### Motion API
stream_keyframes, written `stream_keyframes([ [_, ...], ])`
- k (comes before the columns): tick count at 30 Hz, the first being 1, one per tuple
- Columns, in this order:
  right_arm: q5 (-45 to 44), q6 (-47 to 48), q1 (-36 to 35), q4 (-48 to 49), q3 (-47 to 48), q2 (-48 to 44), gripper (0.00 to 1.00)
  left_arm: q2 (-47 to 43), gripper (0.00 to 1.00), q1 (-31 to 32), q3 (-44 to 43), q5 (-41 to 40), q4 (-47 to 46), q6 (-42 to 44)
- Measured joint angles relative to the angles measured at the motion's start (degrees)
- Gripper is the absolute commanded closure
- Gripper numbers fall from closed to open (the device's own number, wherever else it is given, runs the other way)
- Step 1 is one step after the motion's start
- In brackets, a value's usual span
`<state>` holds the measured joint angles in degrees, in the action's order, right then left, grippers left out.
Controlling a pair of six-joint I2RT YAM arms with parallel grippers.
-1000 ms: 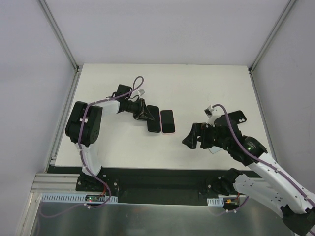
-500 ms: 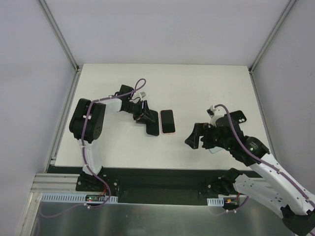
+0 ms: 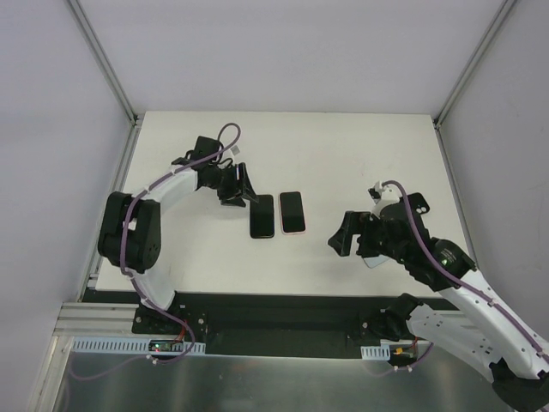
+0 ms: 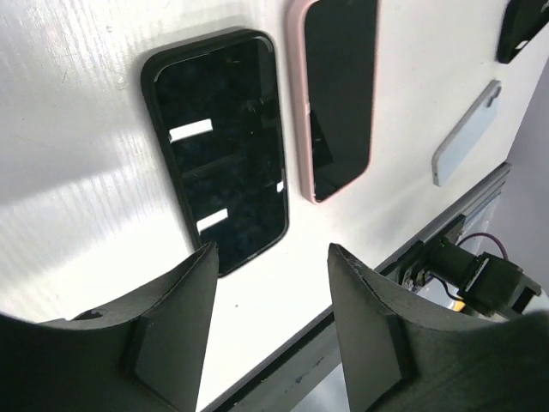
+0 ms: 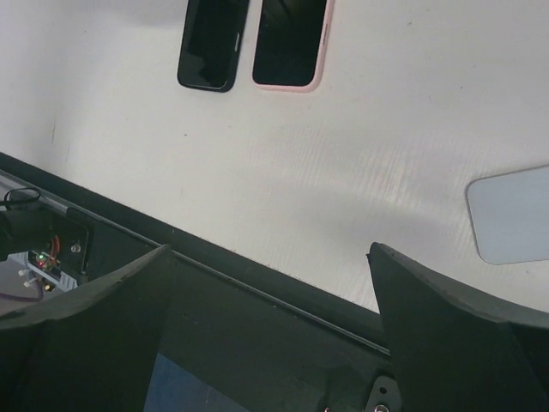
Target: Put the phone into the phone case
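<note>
A black phone (image 3: 262,216) lies flat, screen up, at the table's middle. A phone in a pink case (image 3: 292,211) lies right beside it. Both show in the left wrist view (image 4: 219,146) (image 4: 339,94) and the right wrist view (image 5: 213,43) (image 5: 292,43). My left gripper (image 3: 240,190) is open and empty, just up-left of the black phone, its fingertips (image 4: 273,251) apart from it. My right gripper (image 3: 343,240) (image 5: 270,249) is open and empty, hovering right of the phones near the front edge.
A pale blue flat slab (image 5: 515,227) lies on the table under my right arm and also shows in the left wrist view (image 4: 467,133). A black case (image 3: 418,203) lies at the far right. The table's dark front edge (image 5: 257,283) runs below my right gripper.
My left gripper has drawn back up and to the left, off the black phone, which now lies flat beside the pink one. My right gripper shifted slightly to the right.
</note>
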<state>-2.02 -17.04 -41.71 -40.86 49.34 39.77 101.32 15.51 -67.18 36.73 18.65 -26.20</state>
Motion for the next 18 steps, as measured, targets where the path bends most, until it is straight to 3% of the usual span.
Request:
stream_keyframes([
  [2, -1.64, -0.66, 0.00, -0.17, 0.00, 0.42, 0.03, -3.37, 0.33, -0.17, 0.00, -1.03, 0.68, 0.31],
  [4, -3.91, -1.84, 0.00, -0.66, 0.00, 1.05, 0.02, -6.82, 0.01, -0.17, 0.02, -1.38, 1.33, 0.87],
  [11, -17.59, -10.29, 1.66, -6.58, 0.92, 6.34, 0.04, -21.73, 0.01, -0.20, 0.63, -1.31, 3.76, 4.72],
  [18, -28.17, -20.83, 10.16, -12.35, 1.92, 12.87, 0.04, -33.46, 0.01, -0.20, 8.26, -3.54, 6.54, 10.29],
])
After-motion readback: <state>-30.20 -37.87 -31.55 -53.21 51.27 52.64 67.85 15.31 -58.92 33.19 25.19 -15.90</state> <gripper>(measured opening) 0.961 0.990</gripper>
